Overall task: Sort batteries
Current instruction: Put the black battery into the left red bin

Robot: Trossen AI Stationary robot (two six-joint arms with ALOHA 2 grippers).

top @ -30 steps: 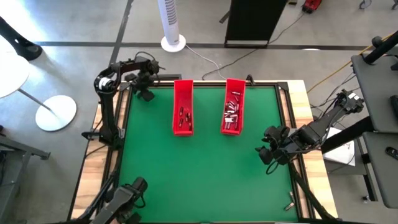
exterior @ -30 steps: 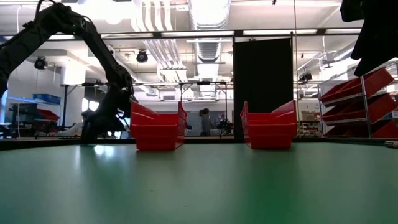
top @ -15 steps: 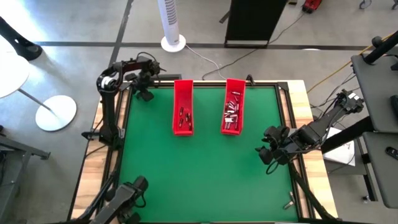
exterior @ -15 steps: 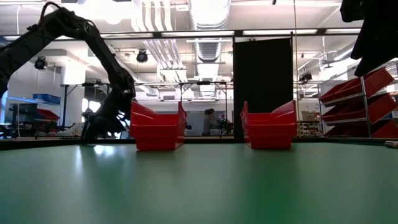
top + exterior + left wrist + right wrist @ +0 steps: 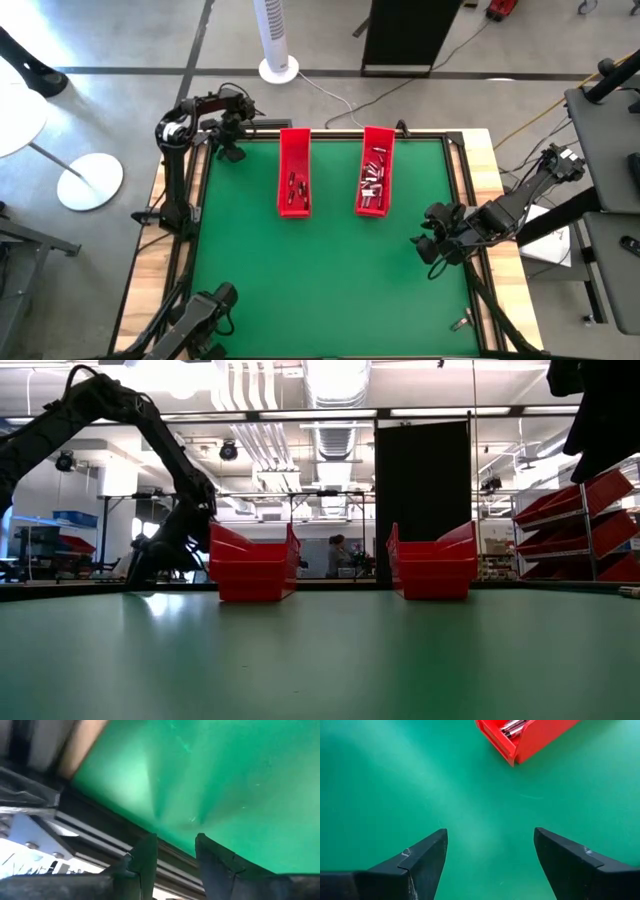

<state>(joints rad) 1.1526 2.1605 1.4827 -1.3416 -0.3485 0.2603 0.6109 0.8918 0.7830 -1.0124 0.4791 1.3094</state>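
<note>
Two long red trays stand side by side at the table's far middle. The left tray (image 5: 293, 172) holds a few dark or reddish batteries (image 5: 295, 188). The right tray (image 5: 375, 170) holds several silvery batteries (image 5: 373, 180), and its near end (image 5: 530, 740) shows in the right wrist view. My left gripper (image 5: 233, 153) hangs over the table's far left corner, slanting down. Its fingers (image 5: 175, 837) are open with nothing between them. My right gripper (image 5: 430, 242) hovers above the mat near the table's right edge, wide open (image 5: 490, 832) and empty.
A black frame rail (image 5: 100, 850) and a wooden border (image 5: 155, 230) run around the green mat (image 5: 320, 280). A small metal thing (image 5: 462, 322) lies on the mat near the right near corner. The mat's near half is otherwise open green surface.
My left arm has shifted a little at the far left corner, and its gripper has tipped slightly. The trays and batteries have kept their places.
</note>
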